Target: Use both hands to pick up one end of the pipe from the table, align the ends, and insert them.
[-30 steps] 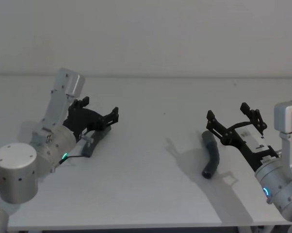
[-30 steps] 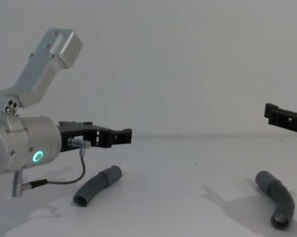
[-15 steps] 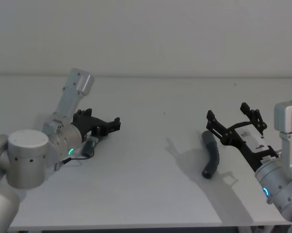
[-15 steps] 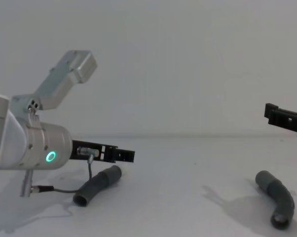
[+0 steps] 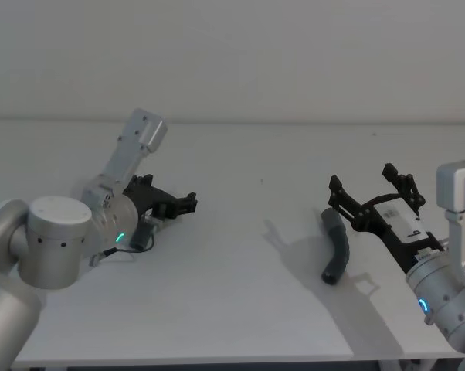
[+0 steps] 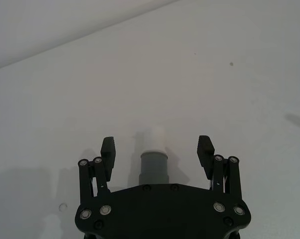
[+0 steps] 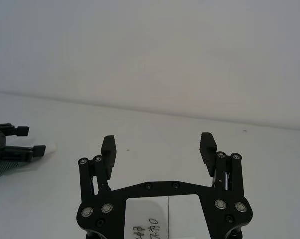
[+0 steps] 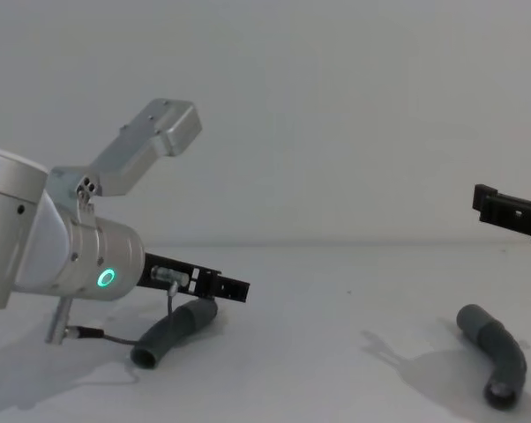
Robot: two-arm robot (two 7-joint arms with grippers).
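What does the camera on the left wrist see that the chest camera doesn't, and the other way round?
From the left wrist you get: the left gripper open, a finger on each side of the left pipe piece without touching its light grey collar, and the short white tip poking out. From the chest you get instead: that piece's bend and dark open end, the green ring light, the right pipe piece and the right gripper raised above the table. Both share the left gripper low over the left pipe piece.

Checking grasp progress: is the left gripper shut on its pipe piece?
No, the left gripper straddles the pipe piece, its fingers open and clear of it.
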